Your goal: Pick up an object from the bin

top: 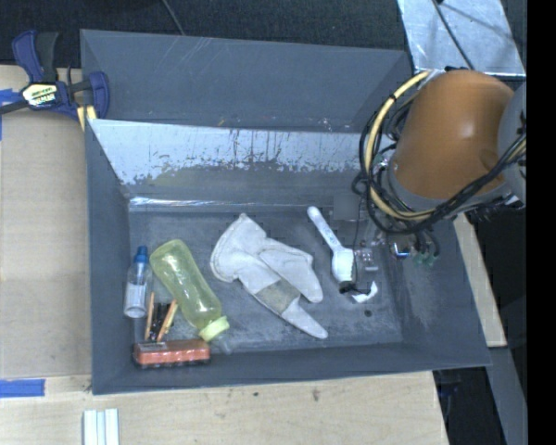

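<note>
My gripper [365,265] hangs low over the right part of the bin floor. Just to its left lies a white plastic utensil [328,239], its handle pointing up-left and its broad end beside the gripper. A small white piece [362,294] lies on the floor right under the gripper. A crumpled white glove [264,265] is spread in the middle of the bin, left of the utensil.
At the bin's left lie a yellow-green bottle [189,288], a small clear bottle with a blue cap [136,284], thin dark sticks [159,320] and a reddish-brown brush [172,352]. The arm's orange dome and cables hang over the right wall.
</note>
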Controlling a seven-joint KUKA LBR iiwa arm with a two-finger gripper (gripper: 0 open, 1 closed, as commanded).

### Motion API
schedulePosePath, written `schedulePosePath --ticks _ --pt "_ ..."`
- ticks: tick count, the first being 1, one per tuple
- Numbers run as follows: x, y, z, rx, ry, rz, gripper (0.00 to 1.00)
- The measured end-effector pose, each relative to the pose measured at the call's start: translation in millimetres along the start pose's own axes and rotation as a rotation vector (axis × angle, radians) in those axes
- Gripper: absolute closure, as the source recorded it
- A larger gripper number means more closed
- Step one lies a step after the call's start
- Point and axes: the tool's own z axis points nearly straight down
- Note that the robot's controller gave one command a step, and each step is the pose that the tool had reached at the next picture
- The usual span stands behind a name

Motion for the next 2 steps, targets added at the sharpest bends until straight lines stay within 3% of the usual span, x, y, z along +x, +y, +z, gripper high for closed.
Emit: schedulePosePath --ticks 1,2 --pt "-1.4 0 -5 0.0 -0.009 -0.001 0.0" --pt "-9.1 21 42 0.001 -0.016 -0.028 0.0"
